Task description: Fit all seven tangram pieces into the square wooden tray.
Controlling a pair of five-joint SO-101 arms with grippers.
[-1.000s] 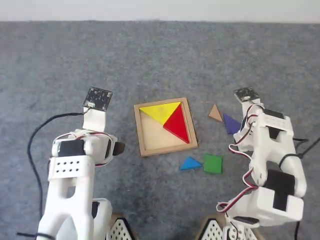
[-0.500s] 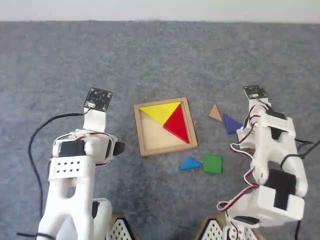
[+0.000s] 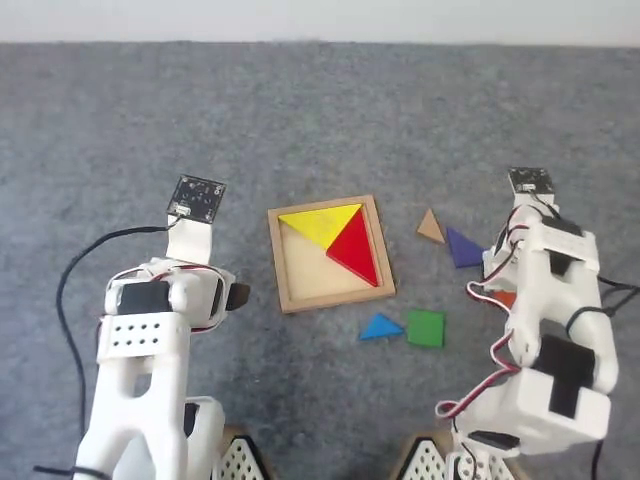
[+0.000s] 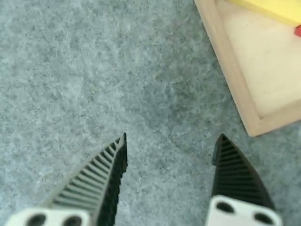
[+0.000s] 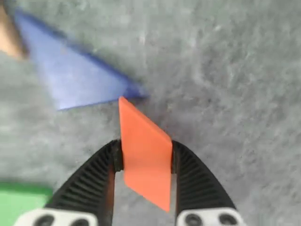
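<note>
Two white arms stood side by side. The left arm (image 3: 150, 340) stretched forward, and the left gripper (image 4: 172, 137) pointed downward with jaws spread wide apart, nothing between them. The right arm (image 3: 553, 300) bent forward too, with the right gripper (image 5: 145, 143) pointing down, clamped on an orange piece (image 5: 146, 169).

The high camera looks down over the table (image 3: 300, 120). My wrist cameras look from very near: left shares the tray (image 4: 229, 77), right the purple triangle (image 5: 70, 80).

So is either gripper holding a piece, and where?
The right gripper clamps the orange parallelogram across its long edges, near the middle; the left gripper is open, empty.
</note>
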